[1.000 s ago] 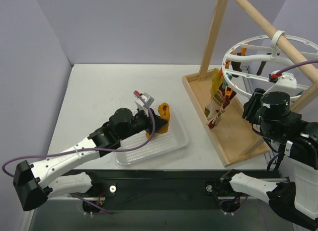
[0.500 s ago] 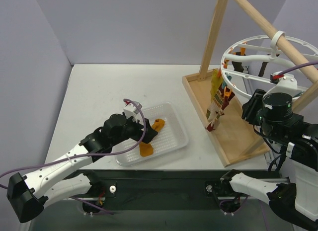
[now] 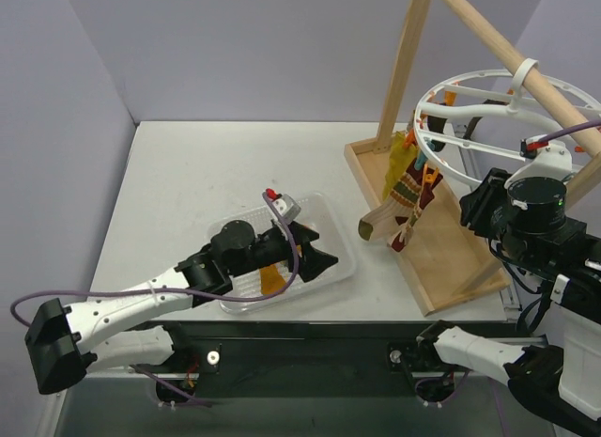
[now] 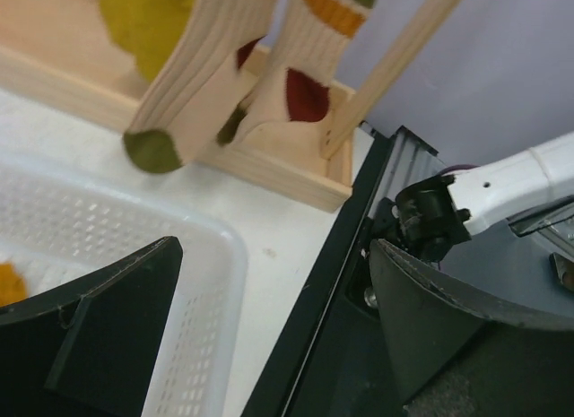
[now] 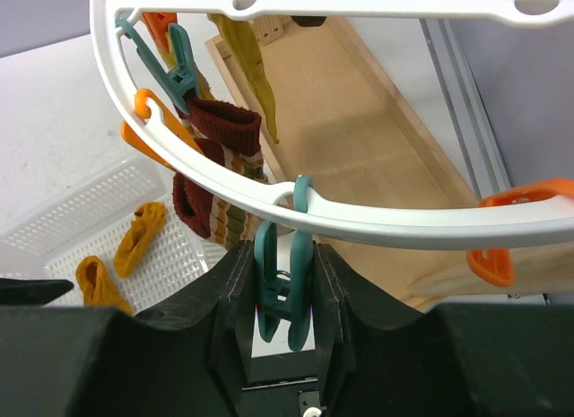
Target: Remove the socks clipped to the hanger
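The white ring hanger [image 3: 488,85] [image 5: 359,221] hangs from the wooden pole. Clipped to it are socks: a mustard-yellow one [image 3: 398,162] [image 5: 251,72] and striped ones with dark brown cuffs [image 3: 409,188] [image 5: 224,134], whose olive toe [image 4: 152,150] dangles over the white table. My right gripper [image 5: 283,256] is shut on a teal clip [image 5: 285,291] that hangs from the ring's rim; no sock is in that clip. My left gripper [image 3: 317,251] [image 4: 273,248] is open and holds nothing, high over the right end of the white basket [image 3: 331,219]. Mustard socks [image 5: 139,238] [image 3: 272,279] lie in the basket.
The wooden frame [image 3: 404,66] stands on a wooden base tray [image 3: 441,258] at the right. Orange clips [image 5: 511,229] and more teal clips [image 5: 184,72] hang around the ring. The black front rail [image 4: 323,345] runs along the table's near edge.
My left gripper has opened and dropped the mustard sock into the basket, then swung right along the basket. The hanger and its socks have swayed; the right gripper stays shut on the clip.
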Robot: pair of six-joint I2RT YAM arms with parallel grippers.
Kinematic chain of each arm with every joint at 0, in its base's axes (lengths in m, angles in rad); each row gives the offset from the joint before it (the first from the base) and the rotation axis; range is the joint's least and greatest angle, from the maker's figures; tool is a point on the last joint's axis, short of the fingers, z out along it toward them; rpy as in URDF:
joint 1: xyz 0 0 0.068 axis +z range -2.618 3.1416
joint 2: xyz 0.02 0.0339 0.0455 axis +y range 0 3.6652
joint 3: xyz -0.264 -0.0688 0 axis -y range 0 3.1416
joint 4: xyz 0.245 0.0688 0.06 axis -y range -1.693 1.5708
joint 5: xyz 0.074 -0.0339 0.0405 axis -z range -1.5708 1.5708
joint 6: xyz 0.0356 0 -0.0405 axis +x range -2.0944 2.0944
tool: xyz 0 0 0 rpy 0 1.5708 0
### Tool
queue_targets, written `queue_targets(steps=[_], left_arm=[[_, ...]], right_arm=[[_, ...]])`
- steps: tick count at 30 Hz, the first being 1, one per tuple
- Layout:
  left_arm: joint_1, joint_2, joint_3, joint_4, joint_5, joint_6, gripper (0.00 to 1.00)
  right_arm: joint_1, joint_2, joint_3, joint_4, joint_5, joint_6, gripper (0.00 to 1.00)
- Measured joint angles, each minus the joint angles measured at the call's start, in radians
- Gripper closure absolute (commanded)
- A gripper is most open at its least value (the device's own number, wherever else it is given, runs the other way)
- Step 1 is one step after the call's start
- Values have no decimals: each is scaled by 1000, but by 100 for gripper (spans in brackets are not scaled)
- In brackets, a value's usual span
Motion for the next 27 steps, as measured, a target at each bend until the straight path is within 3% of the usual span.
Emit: queue_targets(steps=[4, 9, 24, 27], left_arm=[[-114, 106, 30, 165, -17, 72, 3], [-158, 297, 149, 315, -18, 150, 3], [-239, 663, 441, 493, -87, 249, 3], [-242, 735, 502, 504, -121, 249, 12]], right_arm=[[0, 3, 14, -3, -13, 4, 100], [0, 0, 14, -3, -17, 7, 100], [-1, -17, 19, -2, -31, 11, 98], [-1, -19, 19, -2, -34, 11, 96]])
